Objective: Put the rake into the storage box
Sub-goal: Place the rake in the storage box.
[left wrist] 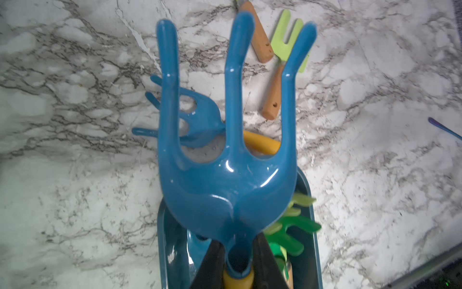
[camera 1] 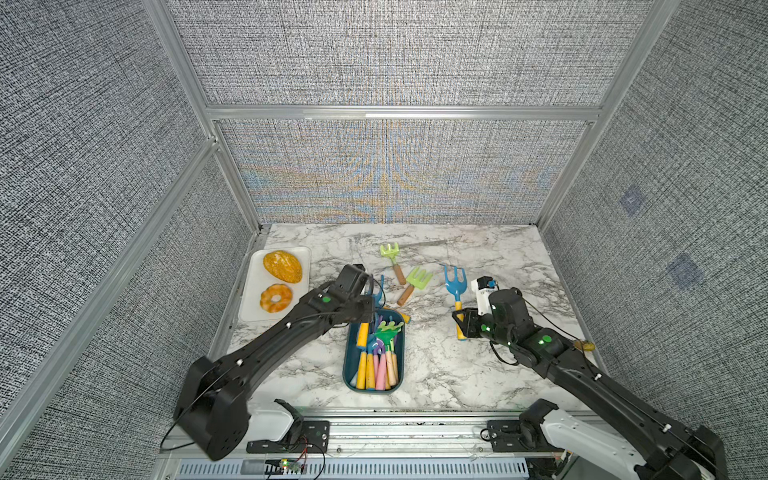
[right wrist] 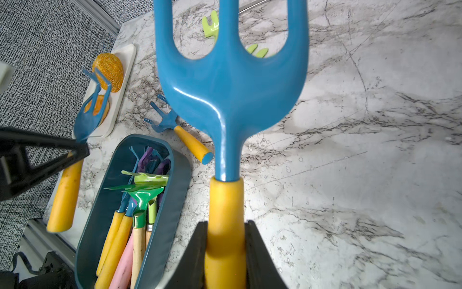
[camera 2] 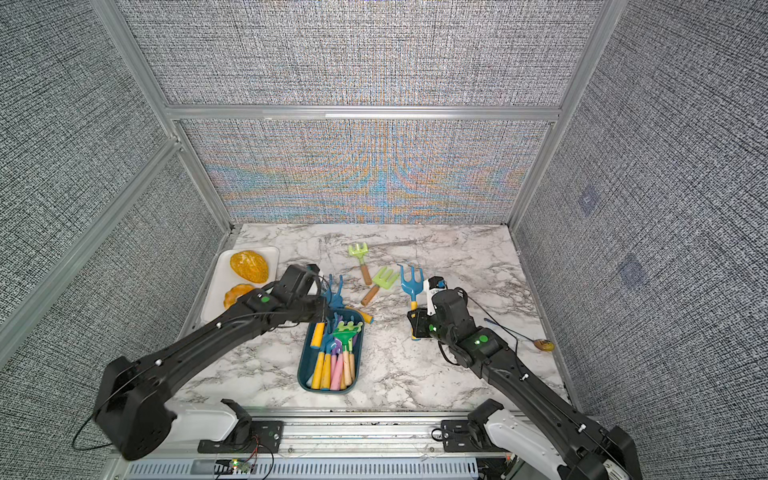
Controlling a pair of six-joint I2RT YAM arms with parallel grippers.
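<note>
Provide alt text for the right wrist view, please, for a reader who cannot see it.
The right gripper is shut on the yellow handle of a blue rake, prongs pointing away over a marble table. Nearby, the teal storage box holds several toy rakes, and the left gripper holds a second blue rake near it.

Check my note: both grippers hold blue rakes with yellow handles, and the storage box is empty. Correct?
Not quite. The left gripper and right gripper do hold blue yellow-handled rakes, but the storage box is not empty: the right wrist view shows several other rakes lying in it.
</note>
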